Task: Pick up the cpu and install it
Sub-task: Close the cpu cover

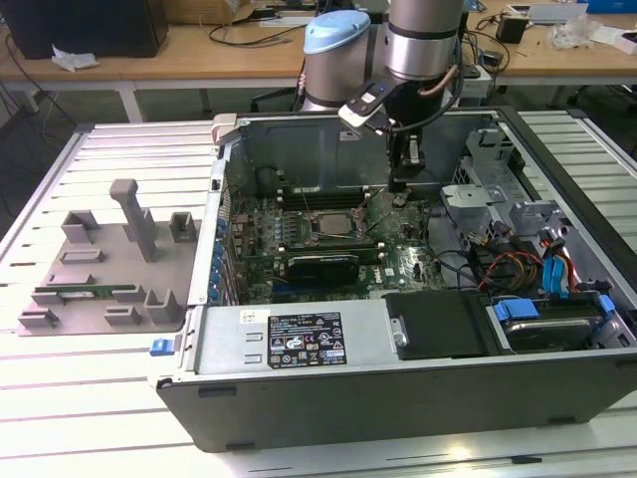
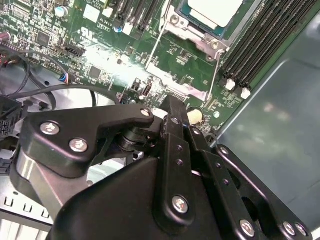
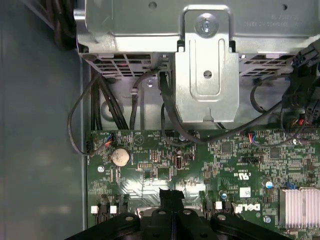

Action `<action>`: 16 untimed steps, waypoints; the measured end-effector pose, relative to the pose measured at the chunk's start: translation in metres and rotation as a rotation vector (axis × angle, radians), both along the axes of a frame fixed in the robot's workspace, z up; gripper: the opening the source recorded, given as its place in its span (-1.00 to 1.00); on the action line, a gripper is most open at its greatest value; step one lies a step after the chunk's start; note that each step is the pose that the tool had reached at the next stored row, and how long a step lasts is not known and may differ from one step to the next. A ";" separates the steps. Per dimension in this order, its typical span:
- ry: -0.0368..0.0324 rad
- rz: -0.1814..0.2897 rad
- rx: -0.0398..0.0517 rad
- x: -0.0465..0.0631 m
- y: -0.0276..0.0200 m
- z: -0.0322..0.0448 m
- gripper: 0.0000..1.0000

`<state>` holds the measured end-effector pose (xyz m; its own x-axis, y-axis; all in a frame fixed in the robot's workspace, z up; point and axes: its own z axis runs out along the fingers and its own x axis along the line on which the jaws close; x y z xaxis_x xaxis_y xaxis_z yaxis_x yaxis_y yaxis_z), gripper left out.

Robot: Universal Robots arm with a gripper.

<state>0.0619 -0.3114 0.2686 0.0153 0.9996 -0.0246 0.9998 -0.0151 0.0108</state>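
Although the arm's own black links cover much of the second wrist view, the tool (image 2: 174, 106) shows there with its fingers drawn narrow, tips together, holding nothing. It hangs inside the open computer case (image 1: 299, 344) on the desk (image 1: 100, 398), low over the green motherboard (image 1: 398, 254). The cpu (image 2: 214, 9) lies in its socket (image 2: 190, 31), to the exterior view's left of the tool and apart from it. The picture's edge cuts the chip off, so part of it is hidden.
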 end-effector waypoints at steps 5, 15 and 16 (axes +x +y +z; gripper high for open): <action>0.0114 0.000 0.0001 0.007 0.0001 -0.0104 -0.79; 0.0222 0.000 -0.0003 0.009 0.0001 -0.0217 -0.79; 0.0222 0.000 -0.0001 0.009 0.0001 -0.0217 -0.79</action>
<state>0.0706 -0.3112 0.2469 0.0148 0.9996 -0.0251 0.9998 -0.0151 -0.0114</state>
